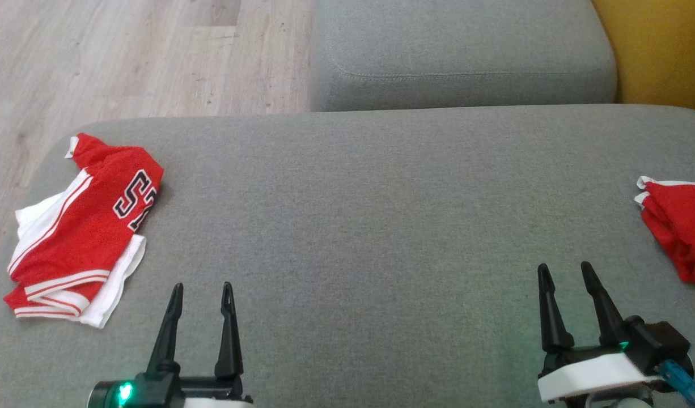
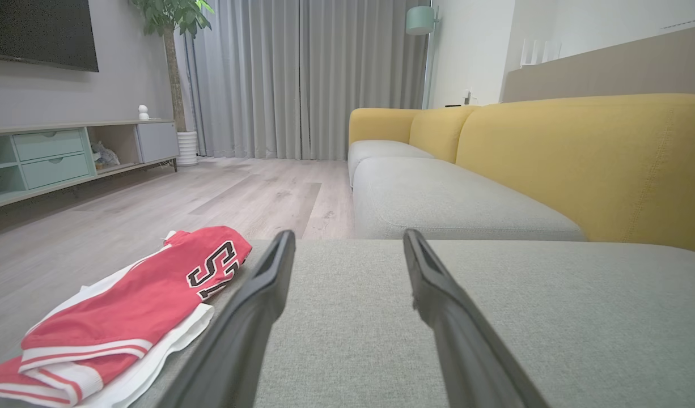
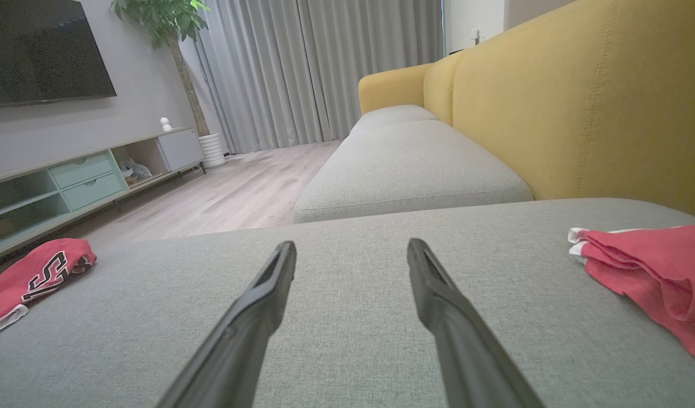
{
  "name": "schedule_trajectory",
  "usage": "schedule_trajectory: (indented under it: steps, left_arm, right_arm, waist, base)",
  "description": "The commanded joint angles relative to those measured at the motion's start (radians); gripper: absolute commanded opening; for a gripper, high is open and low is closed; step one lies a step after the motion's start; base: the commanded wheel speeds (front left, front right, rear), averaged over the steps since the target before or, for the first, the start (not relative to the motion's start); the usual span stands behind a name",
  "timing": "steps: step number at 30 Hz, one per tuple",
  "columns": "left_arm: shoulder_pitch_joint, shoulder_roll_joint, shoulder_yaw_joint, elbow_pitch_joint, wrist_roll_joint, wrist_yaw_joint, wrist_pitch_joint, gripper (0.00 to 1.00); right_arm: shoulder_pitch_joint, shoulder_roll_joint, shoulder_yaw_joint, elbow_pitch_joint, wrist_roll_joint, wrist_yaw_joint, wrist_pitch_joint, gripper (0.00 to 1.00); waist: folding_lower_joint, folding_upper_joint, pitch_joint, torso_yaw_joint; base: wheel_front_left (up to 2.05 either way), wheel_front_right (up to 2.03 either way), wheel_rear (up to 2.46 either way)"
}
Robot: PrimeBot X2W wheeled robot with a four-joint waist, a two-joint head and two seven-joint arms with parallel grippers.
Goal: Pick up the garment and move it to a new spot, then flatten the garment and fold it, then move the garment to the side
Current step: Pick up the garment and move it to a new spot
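The crumpled garment (image 1: 679, 226) lay right of the right tool (image 1: 564, 265), nearer that arm; the left tool (image 1: 203, 285) sat beside the folded jersey (image 1: 81, 226); both tools were released, empty

Left gripper (image 1: 203, 286) sits low at lower left of my head view, both dark fingers pointing straight up, spread apart. Right gripper (image 1: 564, 266) at lower right, fingers parted likewise, leaning slightly leftward. I note a green light (image 1: 124, 392) glowing at the left wrist.
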Motion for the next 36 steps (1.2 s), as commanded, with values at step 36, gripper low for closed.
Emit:
schedule_trajectory:
  steps: [36]
  left_arm:
    - [-0.397, 0.039, 0.226, 0.050, 0.010, -0.048, -0.005, 1.00]
  right_arm:
    - [-0.118, -0.168, 0.037, -0.075, -0.138, -0.001, -0.011, 1.00]
  waist:
    - [0.0000, -0.0001, 0.362, 0.412]
  base:
    - [0.00, 0.00, 0.00]
